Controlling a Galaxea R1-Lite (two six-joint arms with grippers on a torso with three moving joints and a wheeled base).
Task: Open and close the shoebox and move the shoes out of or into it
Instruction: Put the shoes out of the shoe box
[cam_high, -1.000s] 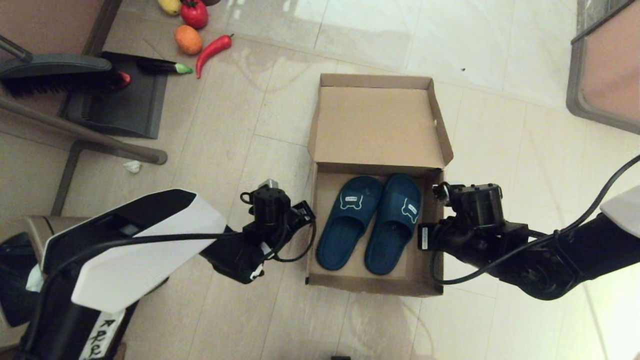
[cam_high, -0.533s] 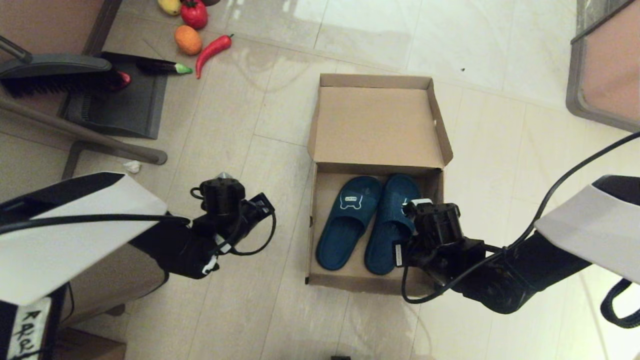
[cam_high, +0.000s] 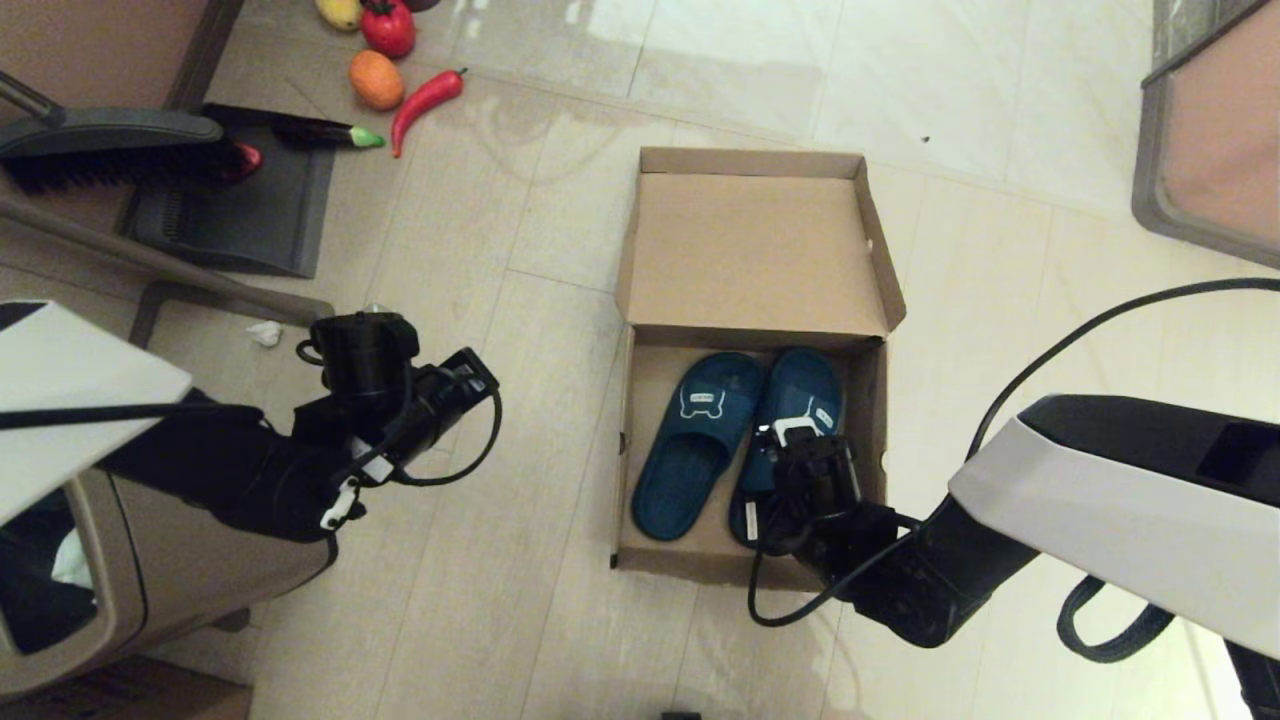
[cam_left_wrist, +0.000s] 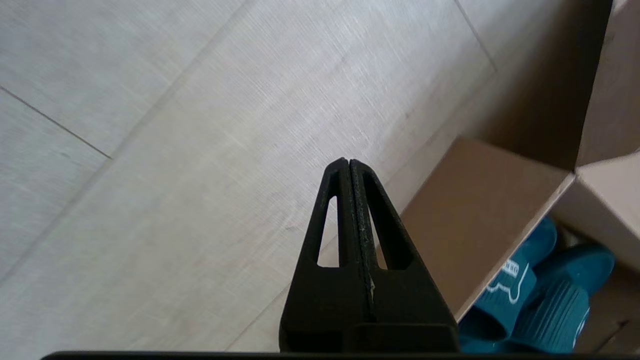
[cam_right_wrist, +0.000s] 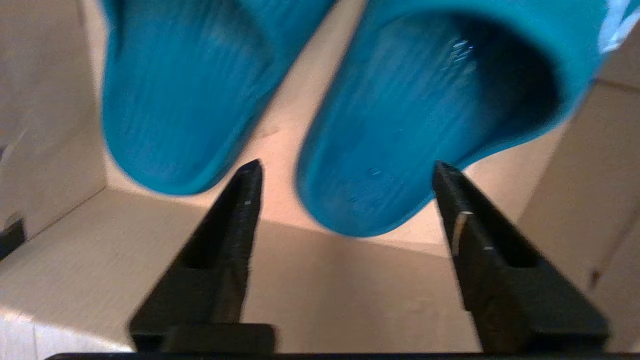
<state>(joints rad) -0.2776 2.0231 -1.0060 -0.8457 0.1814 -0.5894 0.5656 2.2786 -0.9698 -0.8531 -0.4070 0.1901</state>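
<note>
The brown cardboard shoebox (cam_high: 625, 450) stands open on the floor, its lid (cam_high: 755, 245) folded back at the far side. Both teal slippers lie side by side inside: the left slipper (cam_high: 690, 440) and the right slipper (cam_high: 808, 390). My right gripper (cam_high: 800, 470) hangs open over the right slipper's heel. In the right wrist view that gripper (cam_right_wrist: 346, 170) straddles the heel of the right slipper (cam_right_wrist: 415, 115), beside the left slipper (cam_right_wrist: 175, 100). My left gripper (cam_high: 470, 385) is shut and empty over bare floor left of the box, as the left wrist view (cam_left_wrist: 347, 162) shows.
A taupe trash bin (cam_high: 150, 580) stands at the near left under my left arm. A dustpan (cam_high: 240, 200), a brush (cam_high: 110, 140) and toy vegetables (cam_high: 400, 70) lie at the far left. A crumpled paper (cam_high: 265, 333) lies nearby. Furniture (cam_high: 1210, 150) stands far right.
My right gripper moved from the box's right wall leftward and nearer, over the right slipper's heel. My left arm drew back to the left, away from the box.
</note>
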